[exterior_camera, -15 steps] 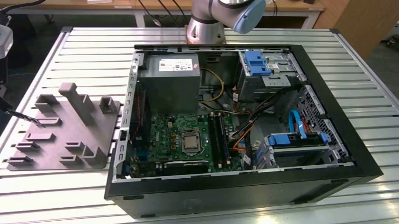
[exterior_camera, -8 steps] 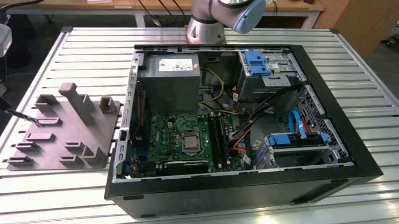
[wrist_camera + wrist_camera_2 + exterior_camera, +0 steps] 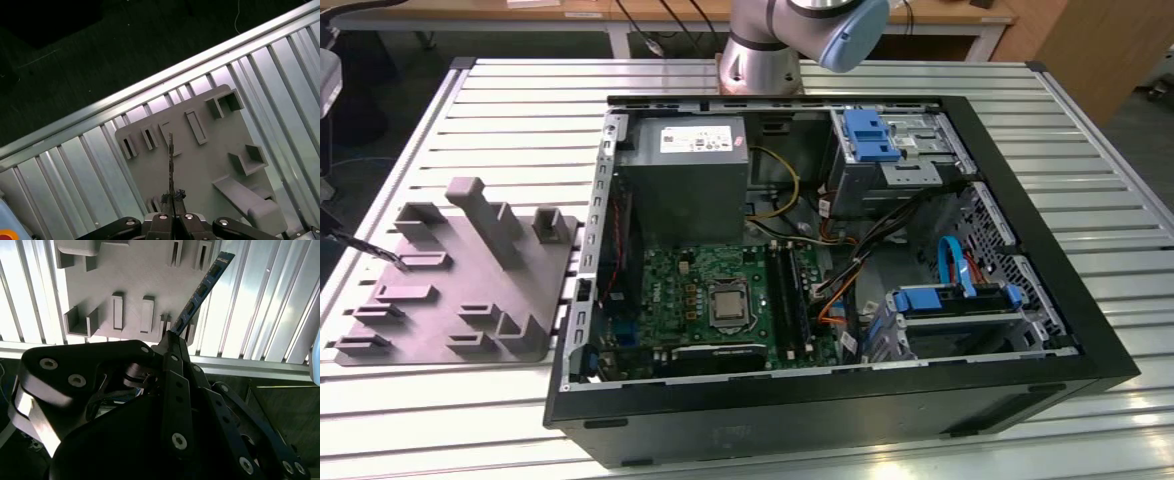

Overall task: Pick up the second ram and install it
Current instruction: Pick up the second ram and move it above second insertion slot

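The second ram [image 3: 201, 291], a thin dark blue circuit-board stick with black chips along its face, is clamped by one short end between the fingertips of the black metal gripper [image 3: 172, 336]. The rest of the stick juts straight out past the fingertips. In the first wrist view the second ram [image 3: 171, 165] shows edge-on as a thin dark line rising from the closed gripper [image 3: 172, 198].

Directly past the gripper, behind the stick, lies a flat grey moulded plastic holder [image 3: 135, 275] with raised walls, narrow slots and square pockets (several of the slots are long and thin). In the first wrist view the stick's free end lines up with a row of narrow slots on the grey holder [image 3: 200, 165]. Whether it touches the holder or hangs above it, I cannot tell.

Under the holder is a ribbed silver aluminium table top [image 3: 260, 305] that ends at a rail close by the gripper.

In the exterior view the holder [image 3: 440, 300] rests on that table [image 3: 520, 110], just beside an open black desktop computer case [image 3: 1067, 300] lying on its side. Inside the case sit a green motherboard [image 3: 694, 290], a grey metal power supply box [image 3: 680, 170] and blue plastic drive brackets [image 3: 870, 135]. The silver base of the robot arm [image 3: 781, 45] stands on the table at the case's far side.
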